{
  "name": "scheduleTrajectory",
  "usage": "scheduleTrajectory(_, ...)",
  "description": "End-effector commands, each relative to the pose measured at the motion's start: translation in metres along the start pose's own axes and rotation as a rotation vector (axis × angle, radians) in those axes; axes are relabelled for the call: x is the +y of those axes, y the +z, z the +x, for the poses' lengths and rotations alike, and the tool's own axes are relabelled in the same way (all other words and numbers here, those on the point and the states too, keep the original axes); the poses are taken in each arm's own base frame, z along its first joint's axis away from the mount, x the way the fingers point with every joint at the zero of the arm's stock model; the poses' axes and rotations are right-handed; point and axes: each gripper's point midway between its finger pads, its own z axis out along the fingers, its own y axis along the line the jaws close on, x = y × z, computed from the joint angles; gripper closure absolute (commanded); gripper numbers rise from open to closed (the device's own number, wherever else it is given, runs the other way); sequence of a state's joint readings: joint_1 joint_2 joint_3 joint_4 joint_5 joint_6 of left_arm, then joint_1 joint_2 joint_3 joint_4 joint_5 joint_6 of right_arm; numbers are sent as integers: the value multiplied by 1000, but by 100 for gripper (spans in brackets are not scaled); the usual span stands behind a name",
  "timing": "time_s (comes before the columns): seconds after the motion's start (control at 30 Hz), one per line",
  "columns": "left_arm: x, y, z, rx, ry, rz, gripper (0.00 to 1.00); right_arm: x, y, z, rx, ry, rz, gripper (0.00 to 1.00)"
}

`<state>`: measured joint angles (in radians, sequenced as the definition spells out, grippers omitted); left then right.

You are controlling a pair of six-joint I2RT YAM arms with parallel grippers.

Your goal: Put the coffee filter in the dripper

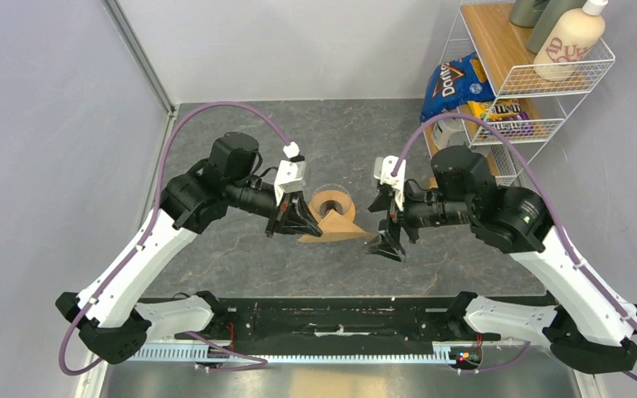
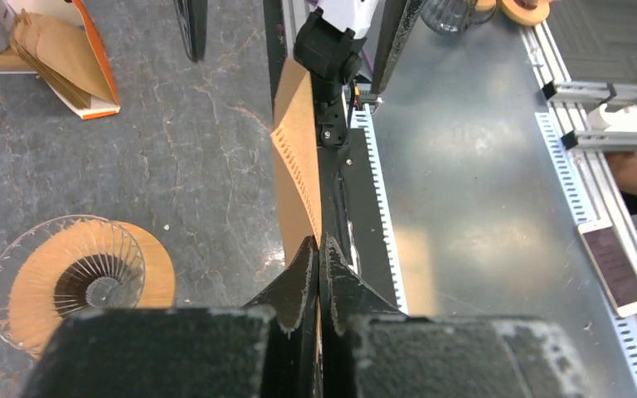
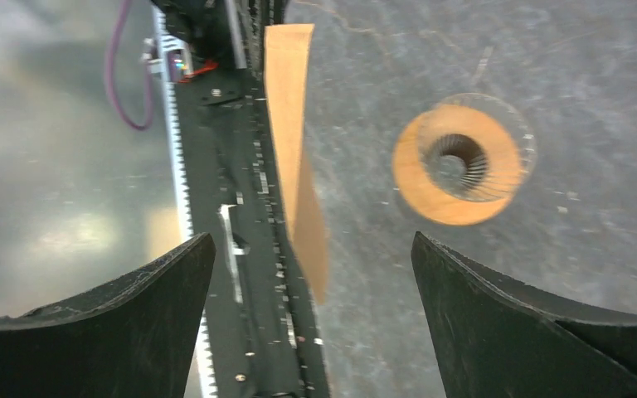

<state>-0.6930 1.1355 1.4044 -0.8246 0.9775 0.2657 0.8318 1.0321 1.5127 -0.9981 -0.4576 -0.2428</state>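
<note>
Left pincer (image 1: 299, 222) pinches the flat coffee filter (image 1: 338, 225); right pincer (image 1: 384, 225) gapes empty. Filter probably needs opening, then centring over dripper (image 1: 333, 201).

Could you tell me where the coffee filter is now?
The coffee filter is pinched in the left tool, mid-table in the top view, just nearer than the dripper and left of the open right tool.

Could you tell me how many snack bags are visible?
2: a blue Doritos bag by the wire rack, a yellow M&M's bag inside it; others may be hidden.
</note>
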Motion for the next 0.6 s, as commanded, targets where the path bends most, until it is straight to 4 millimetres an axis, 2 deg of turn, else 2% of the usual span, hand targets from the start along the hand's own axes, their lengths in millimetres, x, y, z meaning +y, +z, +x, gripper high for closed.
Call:
scheduleTrajectory(0.0,-11,-5,-4,26,164,23,98,28,9,-11,-36,130,-173,5)
scheduleTrajectory(0.13,-14,2,-4,55,161,49,98,26,22,-17,-43,156,-203,13)
scheduleTrajectory(0.27,-10,6,-14,44,147,38,98,20,34,-19,-30,157,-204,35)
scheduleTrajectory(0.37,-9,8,-21,21,133,34,98,16,40,-21,-27,157,-191,62)
scheduleTrajectory(0.43,-6,10,-24,10,96,14,98,13,41,-23,-32,161,-171,92)
scheduleTrajectory(0.47,-3,10,-26,-1,80,-2,98,9,41,-23,-35,161,-149,100)
scheduleTrajectory(0.57,4,8,-29,-25,70,-68,98,-4,37,-21,-37,142,-62,100)
